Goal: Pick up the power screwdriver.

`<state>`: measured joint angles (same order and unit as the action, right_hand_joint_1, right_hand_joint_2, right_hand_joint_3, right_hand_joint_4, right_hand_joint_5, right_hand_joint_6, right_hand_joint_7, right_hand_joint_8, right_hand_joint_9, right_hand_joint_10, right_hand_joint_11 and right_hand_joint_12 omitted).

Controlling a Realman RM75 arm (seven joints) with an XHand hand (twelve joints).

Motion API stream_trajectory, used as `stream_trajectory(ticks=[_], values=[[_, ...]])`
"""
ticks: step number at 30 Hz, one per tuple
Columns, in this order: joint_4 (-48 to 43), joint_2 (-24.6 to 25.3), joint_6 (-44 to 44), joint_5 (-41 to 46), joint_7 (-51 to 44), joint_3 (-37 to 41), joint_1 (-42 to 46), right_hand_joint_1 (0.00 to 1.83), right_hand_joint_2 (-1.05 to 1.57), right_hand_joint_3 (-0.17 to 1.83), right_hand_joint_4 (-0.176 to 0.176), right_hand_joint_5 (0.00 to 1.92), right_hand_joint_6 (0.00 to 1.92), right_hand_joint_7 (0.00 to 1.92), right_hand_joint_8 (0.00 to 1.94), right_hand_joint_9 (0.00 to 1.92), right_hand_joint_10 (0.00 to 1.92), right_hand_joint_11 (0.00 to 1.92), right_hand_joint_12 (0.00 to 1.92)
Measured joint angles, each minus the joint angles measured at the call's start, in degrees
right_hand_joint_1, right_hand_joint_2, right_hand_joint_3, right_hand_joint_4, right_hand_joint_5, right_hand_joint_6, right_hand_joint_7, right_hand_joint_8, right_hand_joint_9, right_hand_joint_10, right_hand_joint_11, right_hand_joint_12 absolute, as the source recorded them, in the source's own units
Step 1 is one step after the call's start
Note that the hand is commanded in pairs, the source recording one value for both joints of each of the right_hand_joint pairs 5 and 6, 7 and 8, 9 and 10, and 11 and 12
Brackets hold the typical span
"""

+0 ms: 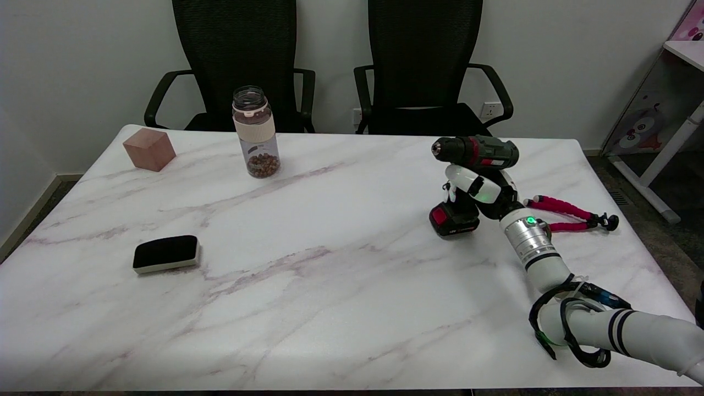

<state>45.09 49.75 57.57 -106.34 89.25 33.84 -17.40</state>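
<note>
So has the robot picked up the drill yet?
Nearly. Done: the right hand is wrapped around the drill handle. In hand: the drill looks tilted, but I cannot tell whether its red battery base is off the table. Left: raising it clearly off the top.

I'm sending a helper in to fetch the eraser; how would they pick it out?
Start at the marble table and look to its left half, about midway from front to back. The whiteboard eraser lies there alone: a flat black pad on a white base, unlike the pink cube and the upright jar farther back.
</note>
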Motion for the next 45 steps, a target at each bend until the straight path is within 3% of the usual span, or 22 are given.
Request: stream_trajectory(ticks=[6, 16, 36, 45], values=[[0.1, 0.0, -0.3, -0.1, -0.2, -0.1, -0.5, 0.87, 0.36, 0.68, 0.176, 1.79, 1.79, 1.79, 1.79, 1.92, 1.92, 1.47, 1.47], [0.3, 0.0, -0.8, -0.1, -0.3, -0.2, -1.0, 0.87, 0.39, 0.66, 0.176, 1.79, 1.79, 1.79, 1.79, 1.92, 1.92, 1.92, 1.92], [3.7, -0.2, 1.1, -1.7, -0.5, 0.3, -2.5, 0.88, 0.46, 0.63, 0.176, 1.83, 1.83, 1.83, 1.83, 1.92, 1.92, 1.92, 1.92], [7.9, -1.1, 2.2, -5.0, -0.6, 1.7, -3.8, 0.90, 0.66, 0.68, 0.176, 1.91, 1.91, 1.91, 1.91, 1.92, 1.92, 1.92, 1.92]])
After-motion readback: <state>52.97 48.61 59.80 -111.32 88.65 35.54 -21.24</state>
